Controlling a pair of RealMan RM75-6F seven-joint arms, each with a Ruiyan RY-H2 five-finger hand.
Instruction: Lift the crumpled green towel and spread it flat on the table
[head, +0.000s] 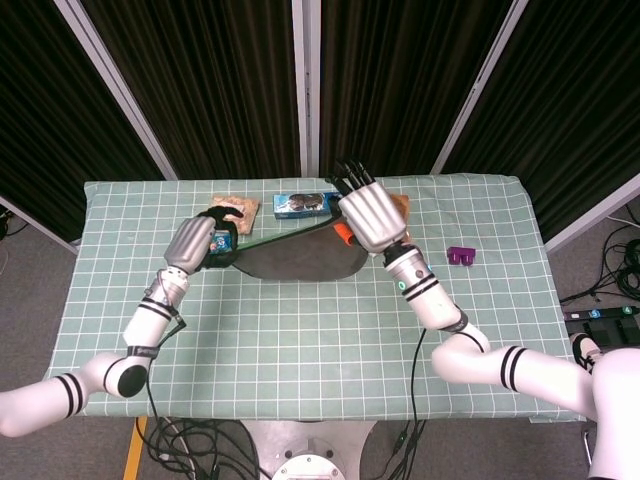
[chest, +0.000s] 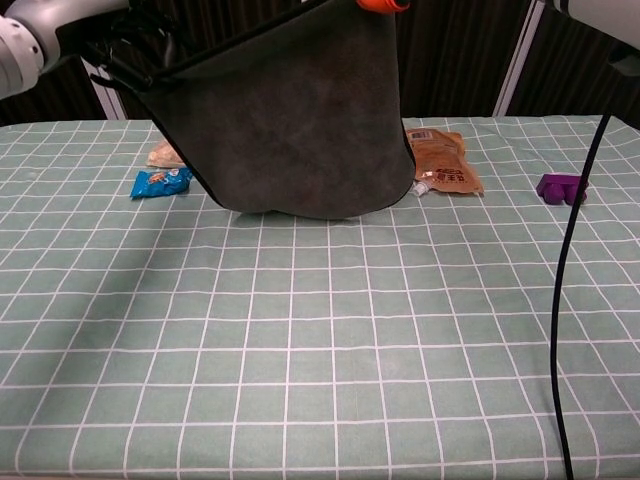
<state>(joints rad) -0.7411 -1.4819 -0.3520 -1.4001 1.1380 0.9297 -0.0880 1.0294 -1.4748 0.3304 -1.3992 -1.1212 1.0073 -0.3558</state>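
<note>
1. Dark curtains with pale vertical posts hang behind the surface, which is covered with a green cloth checked in white.
2. The towel hangs spread above the far middle of the surface, held up by two top corners; in the chest view it reads as a dark grey-green sheet with a rounded lower edge just over the cloth.
3. In the head view the towel shows as a dark oval under a taut upper edge running between the two hands.
4. The left hand grips the towel's left corner, fingers curled around the cloth; in the chest view only part of it shows at the top left.
5. The right hand holds the right corner high, back of the hand toward the head camera, with an orange tip just below it; the exact finger contact is hidden.
6. A blue snack packet lies left of the towel, with a tan packet just behind it.
7. A blue box sits at the far edge behind the towel.
8. An orange-brown pouch lies right of the towel, and a purple block sits farther right.
</note>
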